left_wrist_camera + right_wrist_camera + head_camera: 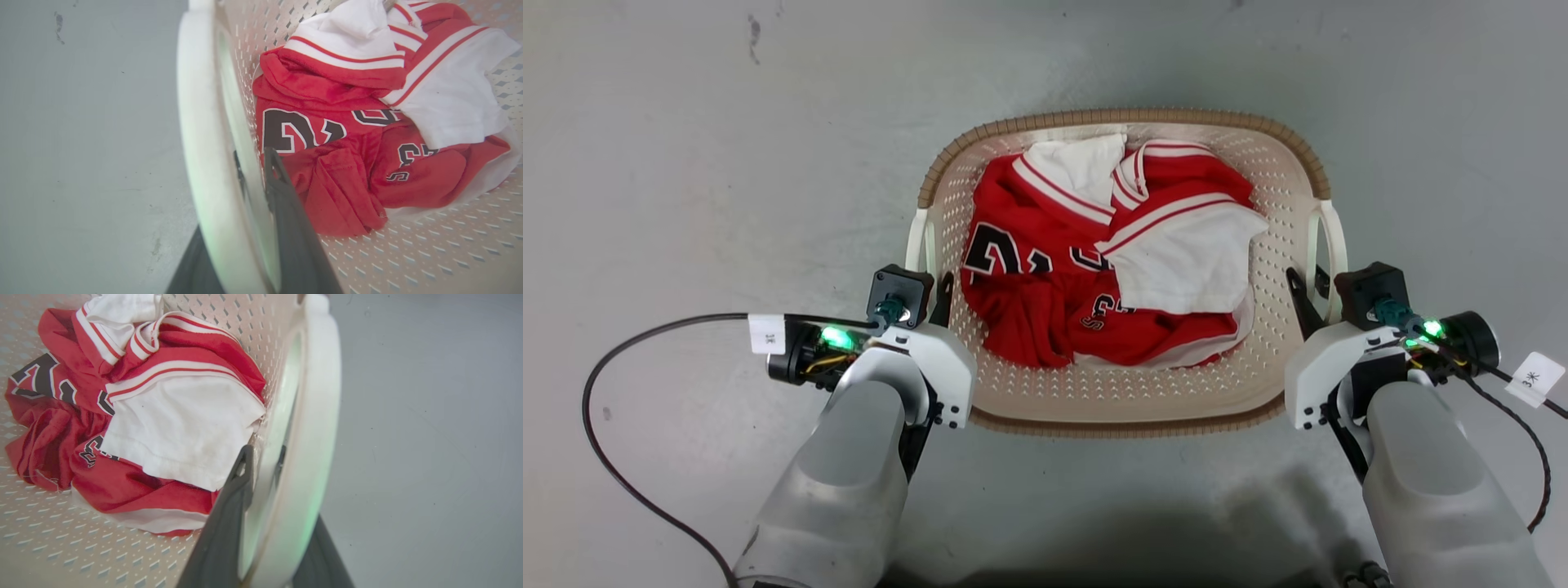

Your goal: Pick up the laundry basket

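Grey floor (686, 163) surrounds the laundry basket (1119, 115), left fingers (286, 212) and right fingers (229, 522) pinching its handles (1335, 237).

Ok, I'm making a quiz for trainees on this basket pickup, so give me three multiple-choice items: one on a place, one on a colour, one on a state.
1. Where are the left hand and the right hand?
A) at the left handle and right handle of the laundry basket
B) both on its near edge
C) both hovering far above it

2. What colour is the basket's rim?
A) blue
B) brown
C) black

3. How is the basket?
A) tipped over
B) upright, empty
C) upright on the floor, clothes inside

Answers: 1 A, each handle sits between that hand's fingers; 2 B, the woven-look rim is brown; 3 C, red and white clothes lie in it.
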Available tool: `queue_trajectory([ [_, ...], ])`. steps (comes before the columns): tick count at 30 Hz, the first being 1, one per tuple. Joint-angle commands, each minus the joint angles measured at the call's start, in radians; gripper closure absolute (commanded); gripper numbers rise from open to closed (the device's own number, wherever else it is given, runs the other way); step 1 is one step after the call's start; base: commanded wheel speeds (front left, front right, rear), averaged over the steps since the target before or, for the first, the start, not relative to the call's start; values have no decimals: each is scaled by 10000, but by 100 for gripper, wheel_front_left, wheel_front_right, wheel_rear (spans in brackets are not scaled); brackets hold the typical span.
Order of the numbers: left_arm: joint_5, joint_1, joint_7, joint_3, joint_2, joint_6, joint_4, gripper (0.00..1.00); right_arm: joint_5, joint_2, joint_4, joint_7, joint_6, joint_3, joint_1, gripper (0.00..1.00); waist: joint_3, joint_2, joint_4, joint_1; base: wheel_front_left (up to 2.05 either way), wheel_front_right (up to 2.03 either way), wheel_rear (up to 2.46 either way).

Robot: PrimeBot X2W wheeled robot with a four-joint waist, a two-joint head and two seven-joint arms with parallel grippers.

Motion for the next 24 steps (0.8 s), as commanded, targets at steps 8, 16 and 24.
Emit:
queue_trajectory([
  [8,-197,595,-35,-11,166,3,557,100,-57,-185,646,-17,-15,198,393,100,-1275,0,-14,-1,0,0,0],
  [16,-367,1167,-32,-19,193,-126,1311,100,257,-200,1405,-21,-17,806,704,100,-2816,0,-145,-1,0,0,0],
  [24,-401,1538,33,-311,176,-315,1850,100,600,-194,2123,-23,-14,1703,904,100,-4173,0,-195,-1,0,0,0],
])
